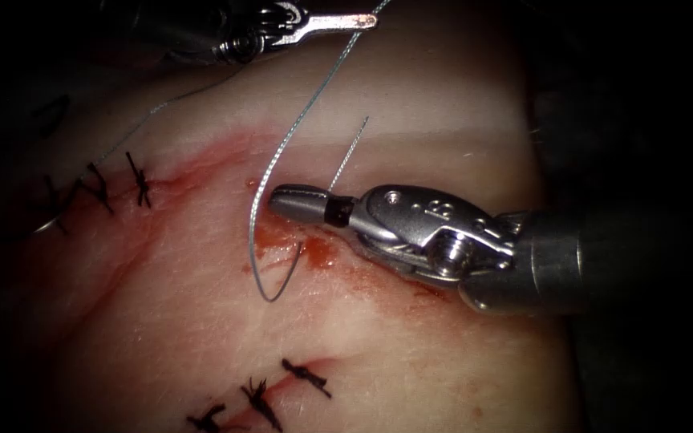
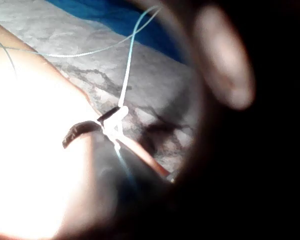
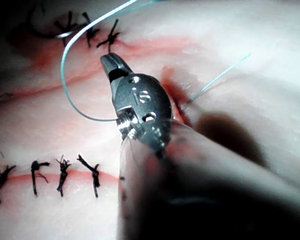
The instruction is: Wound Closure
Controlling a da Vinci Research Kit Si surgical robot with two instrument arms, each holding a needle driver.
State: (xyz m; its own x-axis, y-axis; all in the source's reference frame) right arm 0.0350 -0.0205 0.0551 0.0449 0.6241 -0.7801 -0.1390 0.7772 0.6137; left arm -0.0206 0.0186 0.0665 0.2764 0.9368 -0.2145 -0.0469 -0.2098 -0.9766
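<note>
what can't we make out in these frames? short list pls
- Needle: a faint curve at the old stitches in the endoscope view; too dark to confirm.
- Left gripper on the thread: contact sits at the frame edge there; left wrist view is glared.
- Right gripper: jaws look shut, contents unclear.
- Where the thread meets the tissue: hidden by red fluid.

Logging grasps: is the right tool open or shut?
Shut, holding nothing: the right tool jaws meet without a gap, and the thread curves past its tip.
</note>
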